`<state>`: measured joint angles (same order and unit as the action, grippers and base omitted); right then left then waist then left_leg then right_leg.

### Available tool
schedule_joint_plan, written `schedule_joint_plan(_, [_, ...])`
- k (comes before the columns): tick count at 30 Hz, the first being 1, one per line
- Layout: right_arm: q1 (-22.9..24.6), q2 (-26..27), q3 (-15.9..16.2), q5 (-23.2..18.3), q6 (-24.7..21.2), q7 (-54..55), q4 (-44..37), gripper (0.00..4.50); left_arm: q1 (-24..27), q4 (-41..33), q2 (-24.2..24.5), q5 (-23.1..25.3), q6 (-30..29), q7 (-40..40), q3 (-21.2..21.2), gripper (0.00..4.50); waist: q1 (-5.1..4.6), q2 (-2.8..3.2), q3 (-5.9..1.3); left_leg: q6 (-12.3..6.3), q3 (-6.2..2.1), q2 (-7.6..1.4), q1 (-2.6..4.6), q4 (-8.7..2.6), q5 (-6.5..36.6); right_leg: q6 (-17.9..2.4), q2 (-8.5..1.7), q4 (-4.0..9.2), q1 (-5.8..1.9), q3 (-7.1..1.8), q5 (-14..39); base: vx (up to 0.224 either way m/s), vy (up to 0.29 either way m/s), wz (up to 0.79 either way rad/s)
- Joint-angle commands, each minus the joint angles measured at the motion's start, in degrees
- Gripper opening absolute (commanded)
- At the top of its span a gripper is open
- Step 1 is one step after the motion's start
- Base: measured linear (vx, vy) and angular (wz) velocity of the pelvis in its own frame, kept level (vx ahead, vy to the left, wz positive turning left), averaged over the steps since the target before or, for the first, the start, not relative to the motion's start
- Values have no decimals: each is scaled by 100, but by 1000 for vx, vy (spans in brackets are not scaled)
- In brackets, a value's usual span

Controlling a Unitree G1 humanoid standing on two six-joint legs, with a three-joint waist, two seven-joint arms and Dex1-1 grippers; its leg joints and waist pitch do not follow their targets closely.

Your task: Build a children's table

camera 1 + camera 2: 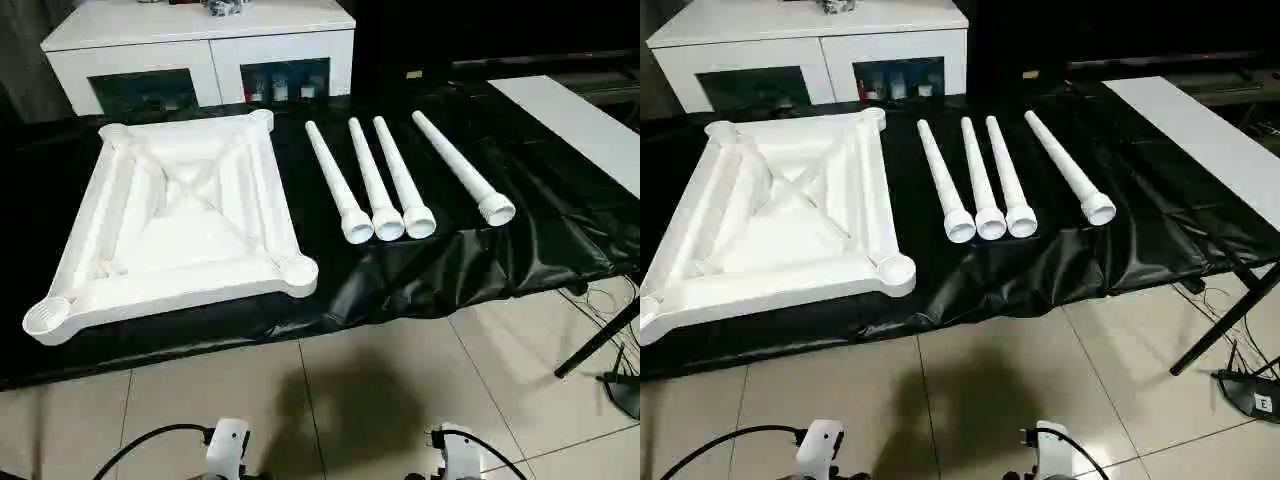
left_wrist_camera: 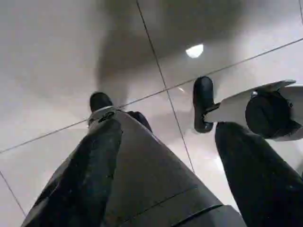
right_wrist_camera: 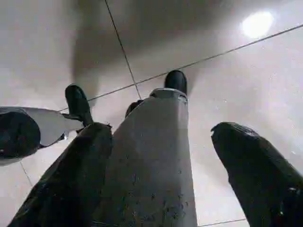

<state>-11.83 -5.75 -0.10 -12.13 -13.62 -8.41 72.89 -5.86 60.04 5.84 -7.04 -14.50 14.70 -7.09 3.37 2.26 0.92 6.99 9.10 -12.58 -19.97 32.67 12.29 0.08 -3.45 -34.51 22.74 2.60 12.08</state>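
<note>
The white tabletop (image 1: 180, 215) lies upside down on the black-covered bench, ribbed underside up, with round sockets at its corners (image 1: 297, 270). To its right lie four white tapered legs. Three of them (image 1: 372, 185) are side by side and the fourth (image 1: 462, 170) sits a little apart, all with threaded ends toward me. Both arms hang low in front of the bench, far from the parts. My left gripper (image 2: 165, 127) points at the floor, open and empty. My right gripper (image 3: 161, 127) is also open and empty above the tiles.
A white cabinet (image 1: 200, 50) with dark glass doors stands behind the bench. A white board (image 1: 580, 120) lies at the right, with a black stand (image 1: 600, 340) and cables on the floor below. My grey leg (image 2: 142, 179) and black feet (image 2: 203, 101) stand on the beige tiles (image 1: 380, 390).
</note>
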Motion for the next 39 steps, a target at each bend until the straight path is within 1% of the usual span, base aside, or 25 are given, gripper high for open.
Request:
schedule_joint_plan(1, [-66, -5, -19, -39, -22, 30, 2, 373, 115, 177, -28, -3, -65, -21, -33, 356, 26, -34, -151, -366, 52, -76, -63, -361, 1021, -1343, -427, 448, -281, -200, 681, 0, 0, 0])
schedule_joint_plan(4, [-66, -5, -19, -39, -22, 30, 2, 373, 115, 177, -28, -3, -65, -21, -33, 356, 26, -36, -148, -363, 53, -75, -62, -363, 1047, -1330, -426, 453, -279, -201, 733, 0, 0, 0])
schedule_joint_plan(17, [-66, -5, -19, -39, -22, 30, 2, 373, 115, 177, -28, -3, -65, -21, -33, 356, 30, -32, -155, -374, 54, -76, -59, -355, 991, -1367, -427, 443, -279, -203, 610, 0, 0, 0])
schedule_joint_plan(24, [-66, -5, -19, -39, -22, 30, 2, 373, 115, 177, -28, -3, -65, -21, -33, 356, 27, -33, -154, -371, 52, -76, -62, -358, 1009, -1352, -428, 445, -283, -200, 653, 0, 0, 0])
schedule_joint_plan(25, [-432, 200, 10, 561, 0, 302, 558, 373, -600, 1570, 11, 542, 544, -1006, 126, 356, -35, 177, -149, -328, 58, -55, -40, -342, 1019, -1335, -378, 443, -231, -207, 594, 0, 0, 0])
schedule_joint_plan(26, [-432, 200, 10, 561, 0, 302, 558, 373, -600, 1570, 11, 542, 544, -1006, 126, 356, -102, 73, -136, -294, 87, -18, -12, -339, 1131, -1271, -304, 513, -199, -180, 682, 0, 0, 0])
schedule_joint_plan(27, [-437, 183, 100, 635, -16, 257, 553, 373, -579, 1534, -2, 557, 598, -1101, 110, 356, -85, 86, -164, -215, 31, -34, -35, -354, 1169, -1228, -401, 454, -308, -191, 790, 0, 0, 0])
schedule_joint_plan(28, [-437, 182, 106, 640, -16, 255, 552, 373, -577, 1532, -3, 557, 602, -1107, 109, 356, -112, 50, -161, -212, 22, -36, -91, -354, 1051, -1204, -414, 441, -343, -187, 704, 0, 0, 0])
schedule_joint_plan(29, [-438, 178, 180, 700, -12, 231, 545, 390, -545, 1491, 11, 548, 658, -1163, 117, 359, -142, 57, -167, -289, 36, -48, -54, -329, 1027, -1275, -426, 463, -297, -188, 680, 0, 0, 0])
schedule_joint_plan(30, [-433, 182, 200, 715, -4, 228, 541, 401, -510, 1464, 60, 513, 710, -1141, 153, 360, -143, 67, -171, -318, 34, -58, -49, -327, 1023, -1333, -436, 456, -294, -192, 670, 0, 0, 0])
schedule_joint_plan(31, [-426, 189, 202, 715, 5, 227, 540, 408, -479, 1451, 111, 477, 758, -1097, 193, 385, -137, 60, -180, -350, 40, -57, -52, -321, 987, -1373, -432, 453, -297, -191, 626, 0, 0, 0])
schedule_joint_plan(32, [-422, 194, 198, 711, 12, 228, 539, 408, -466, 1444, 139, 446, 790, -1068, 228, 385, -130, 73, -173, -388, 45, -63, -60, -322, 948, -1424, -427, 445, -289, -189, 563, 0, 0, 0])
schedule_joint_plan(33, [-420, 198, 201, 714, 38, 228, 538, 414, -464, 1436, 170, 421, 822, -1084, 262, 391, -132, 78, -167, -392, 48, -68, -51, -329, 992, -1440, -422, 448, -281, -185, 598, 0, 0, 0])
schedule_joint_plan(34, [-419, 204, 193, 739, 72, 222, 542, 427, -470, 1455, 191, 403, 878, -1087, 303, 397, -129, 83, -172, -395, 46, -70, -48, -327, 998, -1446, -423, 445, -282, -186, 590, 0, 0, 0])
schedule_joint_plan(35, [-435, 215, 184, 789, 126, 222, 552, 441, -480, 1498, 197, 334, 955, -1005, 414, 410, -127, 81, -161, -390, 50, -69, -44, -335, 1047, -1465, -419, 451, -270, -185, 624, 0, 0, 0])
schedule_joint_plan(36, [-486, 236, 32, 764, 228, 230, 558, 448, -501, 1574, 213, 350, 1103, -983, 496, 424, -129, 82, -155, -382, 53, -71, -37, -340, 1090, -1463, -418, 455, -267, -185, 658, 0, 0, 0])
schedule_joint_plan(37, [-513, 248, -59, 745, 284, 236, 561, 450, -510, 1617, 221, 366, 1187, -971, 538, 432, -130, 59, -154, -378, 52, -77, -35, -345, 1151, -1449, -428, 466, -268, -192, 734, 0, 0, 0])
schedule_joint_plan(38, [-576, 265, -149, 734, 413, 269, 551, 450, -519, 1652, 269, 369, 1351, -919, 607, 441, -126, 61, -149, -376, 48, -76, -35, -350, 1181, -1435, -432, 470, -265, -196, 797, 0, 0, 0])
schedule_joint_plan(39, [-618, 296, -95, 799, 543, 272, 531, 450, -532, 1647, 334, 402, 1482, -871, 605, 446, -123, 58, -152, -378, 45, -80, -34, -352, 1188, -1426, -437, 470, -263, -196, 820, 0, 0, 0])
